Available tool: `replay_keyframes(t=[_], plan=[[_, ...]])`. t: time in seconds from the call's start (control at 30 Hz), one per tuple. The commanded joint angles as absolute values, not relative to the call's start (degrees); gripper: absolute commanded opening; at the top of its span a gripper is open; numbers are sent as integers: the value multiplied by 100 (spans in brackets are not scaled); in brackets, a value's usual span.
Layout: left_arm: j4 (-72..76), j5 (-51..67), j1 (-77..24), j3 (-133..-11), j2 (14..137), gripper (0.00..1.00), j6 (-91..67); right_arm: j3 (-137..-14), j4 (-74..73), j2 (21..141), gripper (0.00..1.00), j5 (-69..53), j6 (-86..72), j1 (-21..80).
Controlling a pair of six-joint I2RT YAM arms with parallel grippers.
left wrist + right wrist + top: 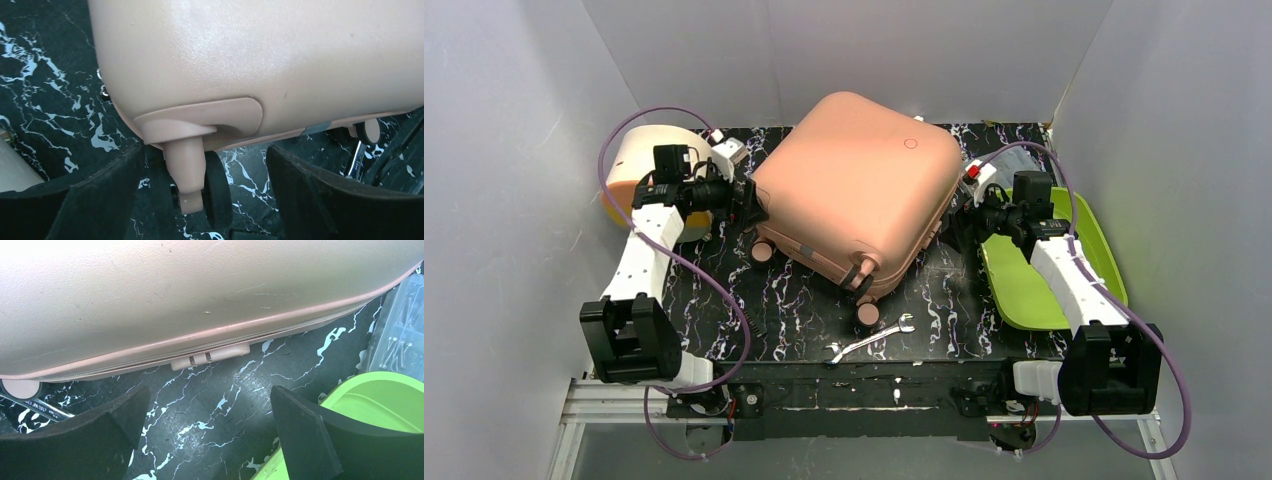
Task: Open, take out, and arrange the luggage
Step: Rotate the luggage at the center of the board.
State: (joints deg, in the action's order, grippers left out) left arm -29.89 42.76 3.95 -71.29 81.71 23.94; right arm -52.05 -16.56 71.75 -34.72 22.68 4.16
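Salmon-pink luggage [854,190] lies shut on the table [789,300], flanked by the left tool [746,207] and right tool [961,215], both wide open and empty. The right should pinch the zipper pulls [210,356] squarely while the left steadies the wheeled corner.

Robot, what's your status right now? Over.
Left gripper open, right gripper open, both empty. Luggage zipped shut, lying between them. Wrench just in front, green tray at right.

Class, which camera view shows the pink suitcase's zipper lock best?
The right wrist view: the zipper lock sits close and sharp on the seam. The top view shows the whole suitcase, but the lock looks small. The left wrist view shows only a wheel corner.
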Motion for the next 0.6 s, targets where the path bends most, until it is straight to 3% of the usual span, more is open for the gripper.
replay_keyframes(t=[0.0,0.1,0.2,0.37,0.57], plan=[[-3434,4896,383,-7116,8285,82,2630,-5478,-1496,7239,100,-3447,2162,447],[-3831,5266,364,-7230,8372,60,2780,-5645,-1293,7418,100,-3052,1790,487],[-4313,5425,328,-7321,8396,46,3087,-5986,-1245,7717,100,-2674,1482,509],[-4839,5768,230,-7063,8224,45,3528,-6564,-1428,8185,100,-2448,1238,536],[-5141,5808,-356,-6540,7929,49,3756,-7106,-1652,8567,100,-2254,1179,663]])
